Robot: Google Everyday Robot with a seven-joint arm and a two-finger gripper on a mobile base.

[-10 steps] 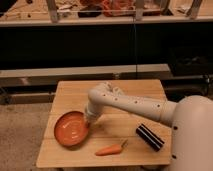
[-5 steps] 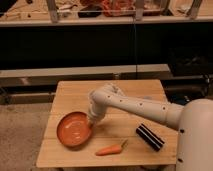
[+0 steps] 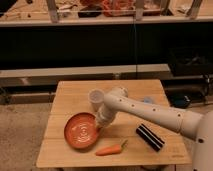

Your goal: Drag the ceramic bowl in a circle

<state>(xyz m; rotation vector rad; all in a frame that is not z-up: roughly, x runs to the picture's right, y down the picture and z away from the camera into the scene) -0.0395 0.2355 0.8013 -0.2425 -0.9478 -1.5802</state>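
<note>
The bowl [image 3: 81,131] sits on the table [image 3: 70,95], toward its front left part, open side up, pale rings showing inside. The white arm [image 3: 150,112] reaches in from the right and bends down so that the pincer [image 3: 100,124] meets the bowl's right rim; it is shut, but I cannot tell whether it grips the rim. Just behind the bowl, to its right, stands 1 small pale cup [image 3: 95,99], upright, close beside the arm. A carrot [image 3: 111,149] lies in front of the bowl, slightly right, near the table's front edge. Farther right of the bowl, a dark oblong thing [image 3: 150,137] lies at a slant.
</note>
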